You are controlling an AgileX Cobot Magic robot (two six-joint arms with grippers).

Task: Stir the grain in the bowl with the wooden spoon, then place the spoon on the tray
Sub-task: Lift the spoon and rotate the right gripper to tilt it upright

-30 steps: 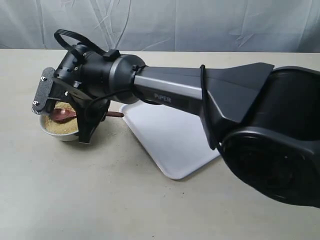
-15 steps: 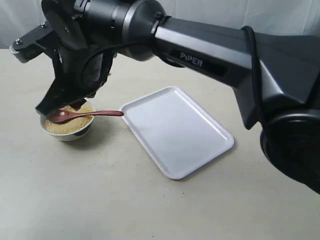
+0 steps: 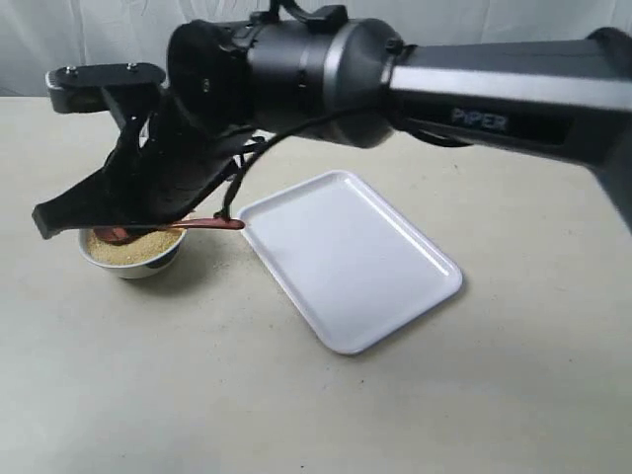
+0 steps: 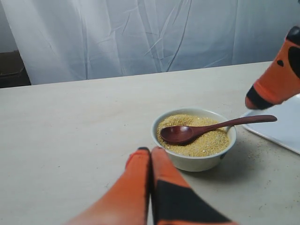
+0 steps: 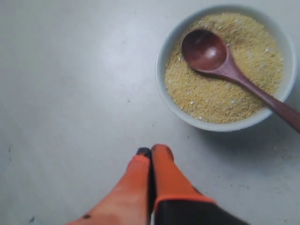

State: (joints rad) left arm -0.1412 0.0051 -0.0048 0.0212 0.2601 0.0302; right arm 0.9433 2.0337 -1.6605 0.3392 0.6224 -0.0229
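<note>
- Exterior view first: the pale tabletop fills the scene, and its far edge meets a white curtain.
- Black and bulky, the right arm comes in from the right side and reaches across the middle to end above the bowl.
- White and flat, the tray lies askew around the middle of the tabletop, one corner turned toward the far edge.
- The right gripper hangs in the air near the bowl without touching it. Its orange fingers are pressed together with no gap, and it grips nothing.
- The left gripper sits well above the tabletop and points at the bowl from the near side, apart from it. Its fingers are pressed together too, and it holds nothing.
- Well in from the far edge, the bowl stands upright, just left of the tray's nearest corner.
- The wooden spoon lies in the bowl, held by neither gripper. Its scoop rests face up on the grain, and its handle crosses the rim toward the tray. Whether the handle tip touches the tray I cannot tell.
- Yellowish-tan grain fills the bowl nearly to the rim.
</note>
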